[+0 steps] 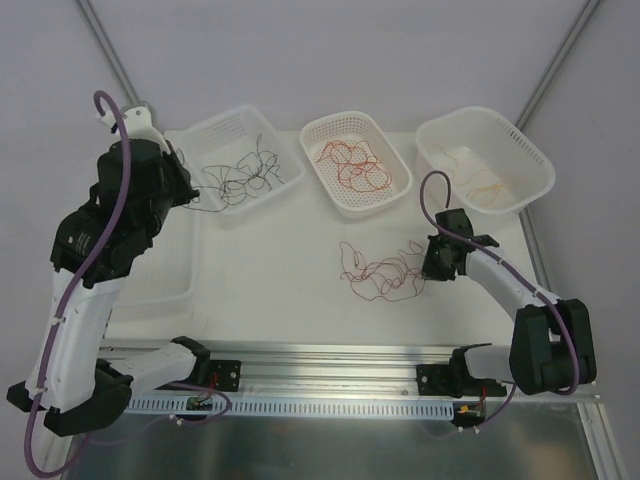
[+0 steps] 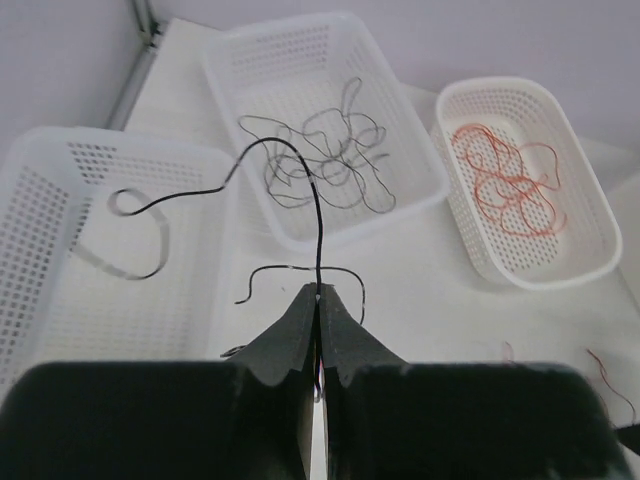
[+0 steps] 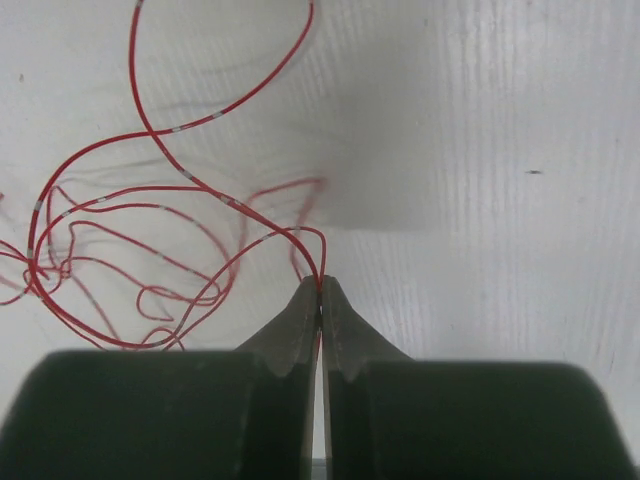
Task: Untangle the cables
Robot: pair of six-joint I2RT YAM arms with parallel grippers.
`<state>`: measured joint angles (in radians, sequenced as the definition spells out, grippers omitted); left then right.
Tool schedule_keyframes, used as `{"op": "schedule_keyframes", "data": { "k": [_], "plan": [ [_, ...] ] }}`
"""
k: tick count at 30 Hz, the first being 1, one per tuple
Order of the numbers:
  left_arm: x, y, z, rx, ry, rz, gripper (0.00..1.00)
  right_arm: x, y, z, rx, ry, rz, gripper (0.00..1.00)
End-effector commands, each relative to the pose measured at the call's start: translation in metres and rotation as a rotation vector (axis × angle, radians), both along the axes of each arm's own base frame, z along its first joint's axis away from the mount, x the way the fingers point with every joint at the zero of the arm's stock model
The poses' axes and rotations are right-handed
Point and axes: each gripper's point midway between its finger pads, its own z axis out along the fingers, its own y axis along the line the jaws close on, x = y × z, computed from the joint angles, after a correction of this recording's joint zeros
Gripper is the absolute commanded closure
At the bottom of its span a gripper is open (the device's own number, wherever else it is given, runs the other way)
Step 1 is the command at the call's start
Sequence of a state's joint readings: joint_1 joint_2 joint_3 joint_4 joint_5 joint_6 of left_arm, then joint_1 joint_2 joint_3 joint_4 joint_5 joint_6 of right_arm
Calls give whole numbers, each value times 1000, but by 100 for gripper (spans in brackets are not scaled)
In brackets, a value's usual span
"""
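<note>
My left gripper is shut on a thin black cable, which rises from the fingertips and arcs left over a white basket. It hangs in the air beside the basket of black cables. On the table lies a loose tangle of red cables. My right gripper sits low at the tangle's right edge. The wrist view shows that right gripper shut on a red strand that runs left into the tangle.
Along the back stand three white mesh baskets: left with black wires, middle with red wires, right with orange wires. Another pale basket lies under the left arm. A metal rail runs along the near edge.
</note>
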<state>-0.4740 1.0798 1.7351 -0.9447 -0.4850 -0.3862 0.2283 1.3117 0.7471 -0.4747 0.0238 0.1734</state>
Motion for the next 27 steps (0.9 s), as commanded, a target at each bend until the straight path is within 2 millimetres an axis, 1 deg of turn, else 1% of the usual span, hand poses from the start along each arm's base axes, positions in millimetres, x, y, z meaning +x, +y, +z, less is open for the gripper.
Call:
{"op": "schedule_keyframes", "data": {
  "k": [1, 2, 4, 5, 6, 7, 8, 9, 10, 11, 12, 13, 14, 15, 16, 17, 18, 19, 20, 21, 22, 23, 24, 25, 26, 27],
  "plan": [
    [-3, 36, 14, 141, 5, 95, 100, -11, -10, 6, -21, 6, -6, 99],
    [-3, 39, 27, 132, -24, 104, 100, -11, -10, 7, -17, 5, -10, 99],
    [5, 29, 35, 128, -39, 53, 100, -12, -7, 10, 4, -4, -3, 99],
    [8, 25, 44, 119, -67, 33, 100, -11, -6, 11, 9, -9, 0, 99],
    [14, 19, 45, 123, -70, 12, 100, -13, 0, 13, 41, -8, 16, 99],
    [22, 13, 51, 126, -96, -18, 100, -13, 1, 14, 48, -9, 16, 99],
    [26, 10, 54, 129, -105, -28, 100, -13, 3, 16, 56, -18, 21, 99],
    [36, 6, 51, 140, -94, -38, 100, -14, 6, 18, 72, -20, 30, 99],
    [42, 3, 53, 147, -97, -52, 100, -14, 7, 19, 78, -25, 38, 98],
    [47, 1, 60, 140, -119, -55, 100, -15, 8, 21, 84, -28, 45, 98],
    [61, -2, 55, 149, -105, -55, 100, -16, 10, 23, 96, -29, 58, 98],
    [67, -4, 57, 155, -111, -66, 100, -17, 11, 24, 100, -30, 63, 97],
    [76, -5, 63, 152, -137, -63, 100, -18, 12, 25, 105, -32, 70, 97],
    [90, -8, 58, 161, -125, -66, 100, -20, 15, 28, 119, -40, 80, 97],
    [100, -4, 55, 166, -119, -54, 100, -21, 16, 29, 126, -44, 88, 97],
    [109, -7, 57, 158, -129, -68, 100, -24, 18, 29, 130, -43, 100, 96],
    [129, -10, 48, 159, -110, -70, 100, -25, 19, 32, 136, -54, 107, 96],
    [140, -6, 45, 155, -107, -60, 100, -27, 21, 33, 145, -54, 117, 96],
    [149, -10, 47, 142, -114, -81, 100, -29, 24, 34, 152, -55, 125, 96],
    [171, -14, 31, 148, -84, -88, 100, -30, 26, 36, 160, -62, 135, 95],
    [181, -14, 26, 151, -77, -91, 100, -32, 26, 39, 163, -71, 138, 95],
    [191, -12, 26, 146, -82, -89, 100, -33, 28, 41, 164, -73, 147, 95],
    [212, -17, 5, 149, -42, -104, 100, -34, 29, 43, 165, -77, 152, 94],
    [224, -17, 0, 152, -41, -99, 100, -36, 29, 44, 163, -76, 154, 94],
    [243, -16, -19, 158, -10, -92, 100, -37, 30, 45, 161, -78, 168, 94],
    [253, -16, -27, 160, 0, -92, 100, -38, 31, 46, 159, -78, 174, 94]
  ]
}}
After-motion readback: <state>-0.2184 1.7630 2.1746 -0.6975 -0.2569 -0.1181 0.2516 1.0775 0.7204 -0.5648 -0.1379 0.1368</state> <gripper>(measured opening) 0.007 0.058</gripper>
